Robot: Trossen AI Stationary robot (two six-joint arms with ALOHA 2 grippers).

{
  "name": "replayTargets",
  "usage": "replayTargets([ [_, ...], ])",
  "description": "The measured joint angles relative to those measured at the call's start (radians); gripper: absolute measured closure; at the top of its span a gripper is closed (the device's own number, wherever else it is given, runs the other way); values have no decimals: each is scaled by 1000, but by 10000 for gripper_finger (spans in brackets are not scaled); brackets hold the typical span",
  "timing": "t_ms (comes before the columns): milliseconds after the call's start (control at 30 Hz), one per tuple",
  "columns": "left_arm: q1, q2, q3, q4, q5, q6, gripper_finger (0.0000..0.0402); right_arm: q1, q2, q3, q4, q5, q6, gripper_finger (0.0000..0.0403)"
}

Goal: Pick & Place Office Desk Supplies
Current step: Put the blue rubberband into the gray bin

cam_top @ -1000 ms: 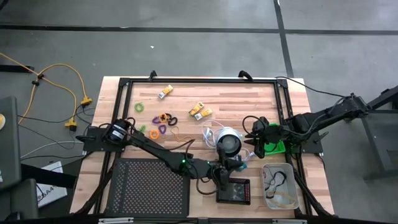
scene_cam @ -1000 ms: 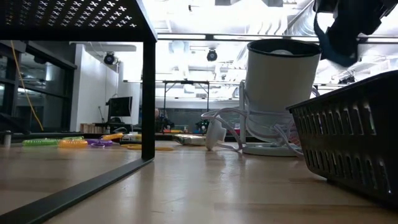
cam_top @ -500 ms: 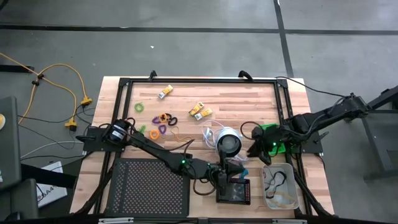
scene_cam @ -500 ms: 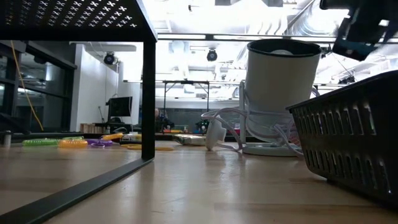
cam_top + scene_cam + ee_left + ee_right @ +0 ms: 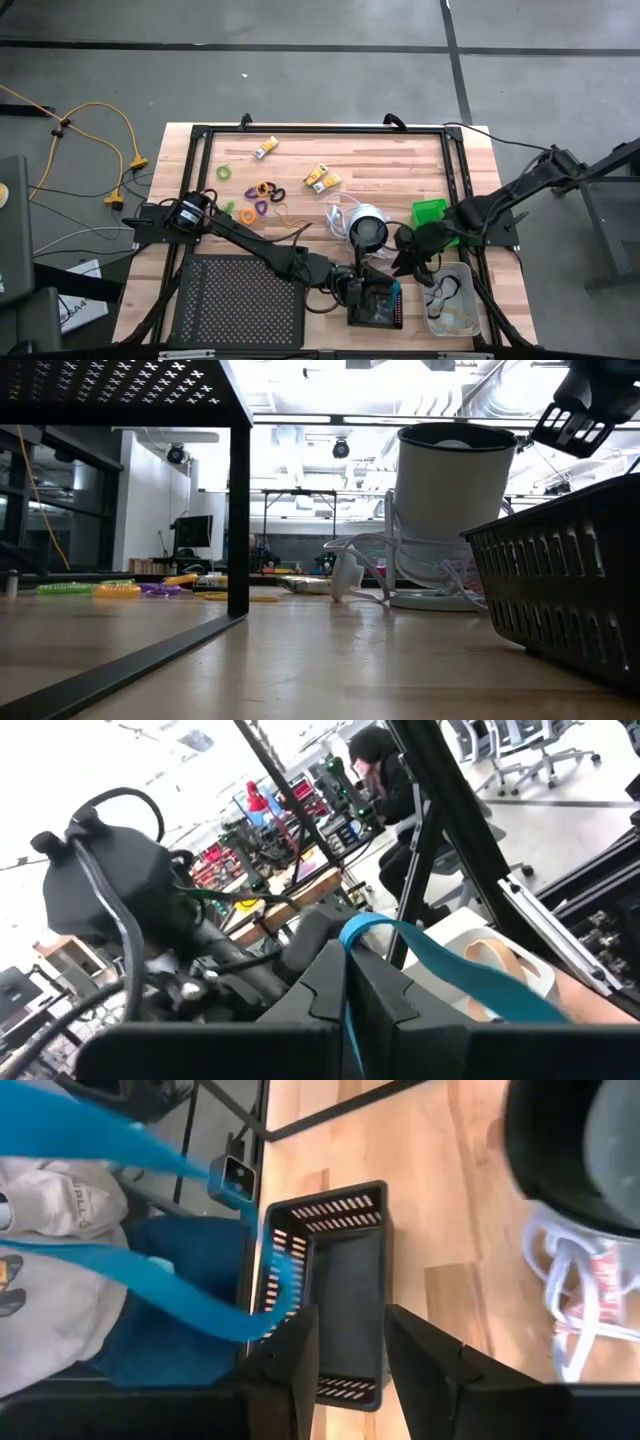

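- Clearly a teal cord [image 5: 440, 960] is pinched in the left gripper [image 5: 372, 287], whose fingers are closed tight on it, over the black tray [image 5: 378, 306] at the near edge.
- Its loose end trails toward the right gripper [image 5: 408, 262], just to the right beside the clear tray [image 5: 447, 300]; the right wrist view shows the cord [image 5: 150, 1295] beside its parted fingers, though whether they grip it I cannot tell.
- Remaining loops [image 5: 262, 190] and yellow-and-white packs [image 5: 321, 178] lie far-left, nearer the left arm.
- Since a second ago the right gripper has come nearer from the green tray [image 5: 430, 211], now uncovered; the left one edged right.
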Motion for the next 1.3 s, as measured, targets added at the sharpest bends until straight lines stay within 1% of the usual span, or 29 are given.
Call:
replayTargets([
  [133, 0, 0, 0, 0, 0, 0, 401, 3, 51, 0, 38, -5, 0, 298],
  [300, 0, 0, 0, 0, 0, 0, 401, 3, 86, 0, 108, -46, 0, 298],
  [500, 0, 0, 0, 0, 0, 0, 401, 3, 89, 0, 153, -48, 1, 298],
  [700, 0, 0, 0, -1, -1, 0, 401, 3, 89, 0, 155, -71, 1, 298],
  [933, 0, 0, 0, -1, -1, 0, 401, 3, 89, 0, 157, -74, 2, 300],
  [1033, 0, 0, 0, -1, -1, 0, 401, 3, 89, 0, 157, -76, 4, 320],
  [1233, 0, -1, 0, -1, -1, 0, 401, 3, 89, 0, 157, -97, 5, 383],
  [1300, 0, -1, 0, -1, -1, 0, 401, 3, 89, 0, 157, -97, 5, 395],
])
